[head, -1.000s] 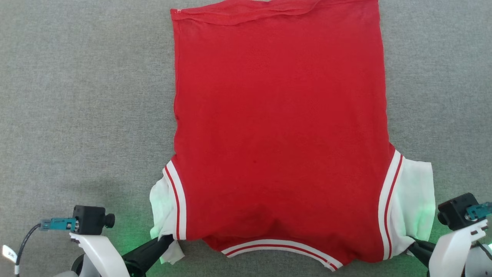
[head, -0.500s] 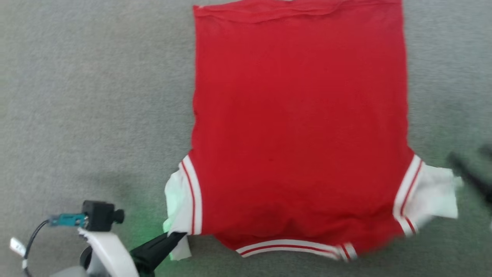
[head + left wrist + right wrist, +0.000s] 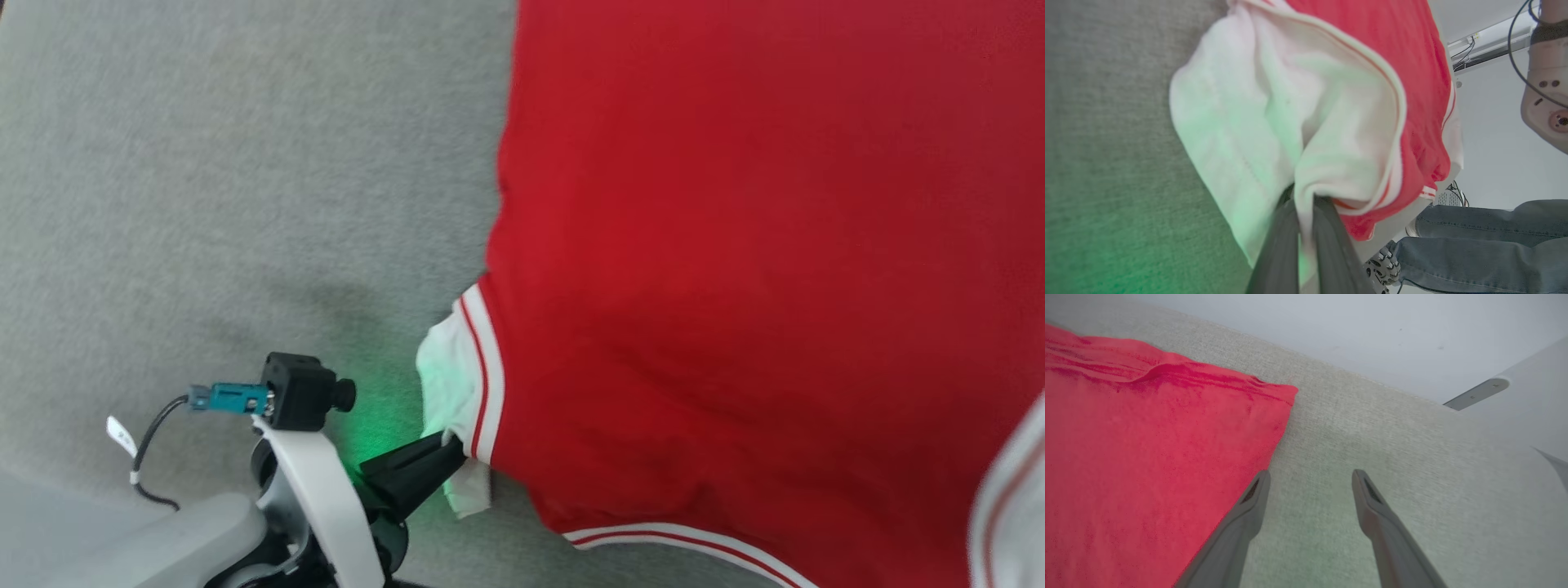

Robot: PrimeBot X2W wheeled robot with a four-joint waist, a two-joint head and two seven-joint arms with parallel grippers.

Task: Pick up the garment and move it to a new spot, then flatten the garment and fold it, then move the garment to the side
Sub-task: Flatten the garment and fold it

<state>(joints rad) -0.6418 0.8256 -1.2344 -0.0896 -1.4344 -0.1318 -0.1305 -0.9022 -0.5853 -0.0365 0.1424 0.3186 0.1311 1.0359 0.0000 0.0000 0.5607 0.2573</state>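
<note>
The red garment (image 3: pixel 735 261) lies flat, back side up, on the grey cloth table, its collar trim toward me. My left gripper (image 3: pixel 445 453) is shut on the garment's white left sleeve (image 3: pixel 445 384); in the left wrist view the sleeve (image 3: pixel 1274 114) bunches up between the two dark fingers (image 3: pixel 1282 245). My right gripper (image 3: pixel 1309 477) is open and holds nothing; it hovers over bare table beside the garment's right side edge (image 3: pixel 1280 433), with the far hem corner ahead of it.
Grey cloth table (image 3: pixel 204 204) spreads out to the left of the garment. In the left wrist view a person's legs in blue jeans (image 3: pixel 1474 245) stand past the table's near edge. The table's far edge (image 3: pixel 1363 375) meets a pale wall.
The head camera has swung, so the garment now sits further right in the picture. My right gripper let go of the right sleeve and rose away. The left grip holds as before.
</note>
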